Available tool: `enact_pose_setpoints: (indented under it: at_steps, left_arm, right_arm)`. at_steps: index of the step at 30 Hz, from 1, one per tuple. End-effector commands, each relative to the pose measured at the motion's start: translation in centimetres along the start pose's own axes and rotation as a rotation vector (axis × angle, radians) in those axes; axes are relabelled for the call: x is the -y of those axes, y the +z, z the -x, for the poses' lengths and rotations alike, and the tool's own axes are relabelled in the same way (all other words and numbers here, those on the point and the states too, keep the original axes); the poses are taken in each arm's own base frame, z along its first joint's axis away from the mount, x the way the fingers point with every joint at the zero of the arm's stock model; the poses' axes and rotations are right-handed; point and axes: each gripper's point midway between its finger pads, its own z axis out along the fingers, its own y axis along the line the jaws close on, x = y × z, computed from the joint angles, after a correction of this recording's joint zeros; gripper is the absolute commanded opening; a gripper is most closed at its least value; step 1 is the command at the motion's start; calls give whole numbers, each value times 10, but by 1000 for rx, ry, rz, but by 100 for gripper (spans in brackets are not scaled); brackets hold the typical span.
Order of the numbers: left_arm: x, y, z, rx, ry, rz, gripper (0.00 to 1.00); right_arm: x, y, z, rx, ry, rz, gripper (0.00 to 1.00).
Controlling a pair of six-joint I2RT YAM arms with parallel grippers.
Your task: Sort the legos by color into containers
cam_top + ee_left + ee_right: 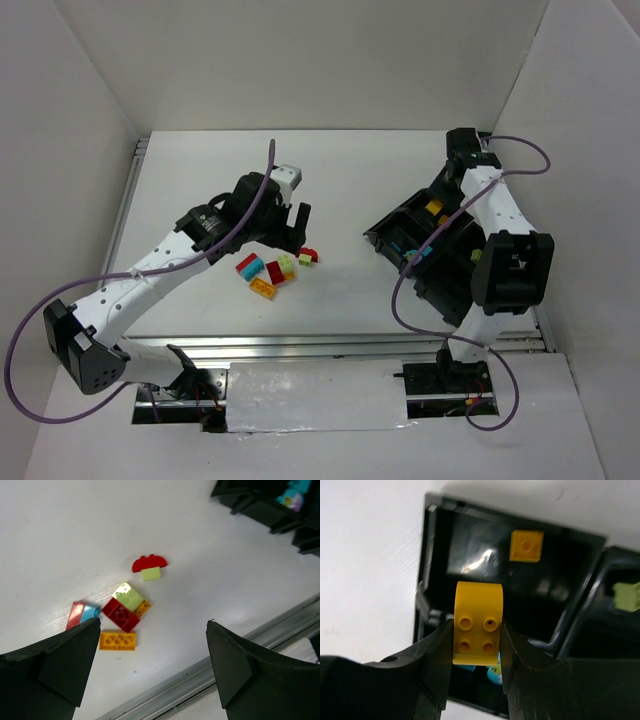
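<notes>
Several loose legos (275, 268) lie in a cluster at mid-table. The left wrist view shows a red dome (149, 563), lime pieces (129, 596), a dark red brick (120, 614), a yellow flat brick (117, 640) and a red and cyan pair (82, 614). My left gripper (153, 621) hangs open above them, empty, just behind the pile (290, 225). My right gripper (477, 640) is shut on a yellow rounded brick (478, 625), held over the black tray (427, 555). Below it, one compartment holds an orange square brick (526, 545).
The tray (385, 235) sits tilted at the right of the table. A lime brick (627, 596) lies in a neighbouring compartment and cyan pieces (492, 672) in another. A metal rail (200, 680) runs along the table's near edge. White walls enclose the table.
</notes>
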Motion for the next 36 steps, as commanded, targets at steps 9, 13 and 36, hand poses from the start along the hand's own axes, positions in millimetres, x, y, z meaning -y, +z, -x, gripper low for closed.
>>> enact_pose_setpoints:
  at_steps: [9, 13, 36]
  left_arm:
    - [-50, 8, -44, -116, -188, 129, 100]
    - [-56, 10, -42, -124, -199, 161, 99]
    - [-155, -11, -99, -153, -685, 606, 100]
  right_arm:
    - [15, 4, 32, 36, -7, -48, 81]
    - [10, -19, 37, 60, 3, 1, 95]
    - [-155, -125, -220, -42, -510, 407, 100]
